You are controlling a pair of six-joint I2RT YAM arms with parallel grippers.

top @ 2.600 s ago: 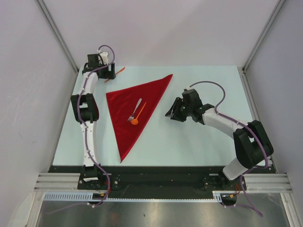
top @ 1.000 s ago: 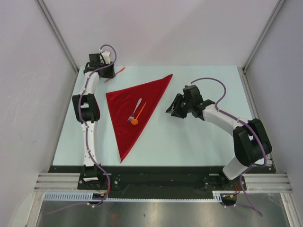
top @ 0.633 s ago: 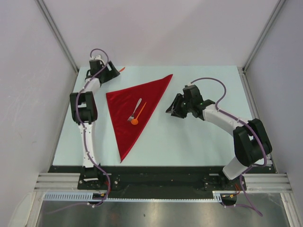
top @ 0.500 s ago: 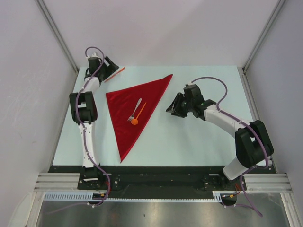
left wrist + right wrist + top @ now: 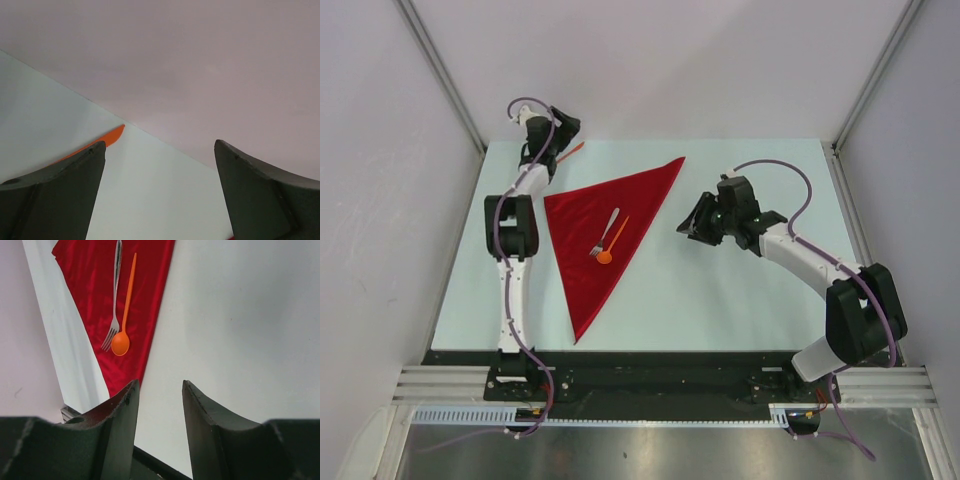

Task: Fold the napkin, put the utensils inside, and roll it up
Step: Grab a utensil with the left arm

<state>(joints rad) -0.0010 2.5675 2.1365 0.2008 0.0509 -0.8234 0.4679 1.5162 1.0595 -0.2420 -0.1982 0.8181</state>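
On the napkin (image 5: 582,275), fork (image 5: 606,230) beside spoon (image 5: 616,238); knife (image 5: 576,148) apart

A pale, blue-tinted worktop (image 5: 740,300) fills the middle of the overhead view. It is a plain rectangle closed in by flat whitish wall panels at the back (image 5: 660,60), on the left (image 5: 380,200) and on the right (image 5: 920,220), with a slanting aluminium post in each far corner, left (image 5: 438,70) and right (image 5: 880,70). Along the worktop's near edge runs a black strip (image 5: 660,358), then a ribbed aluminium rail (image 5: 440,385), a white toothed cable strip (image 5: 460,413), and a sheet of brushed metal (image 5: 660,450) nearest the camera. In the left wrist view the worktop meets the back panel in one straight slanted line.
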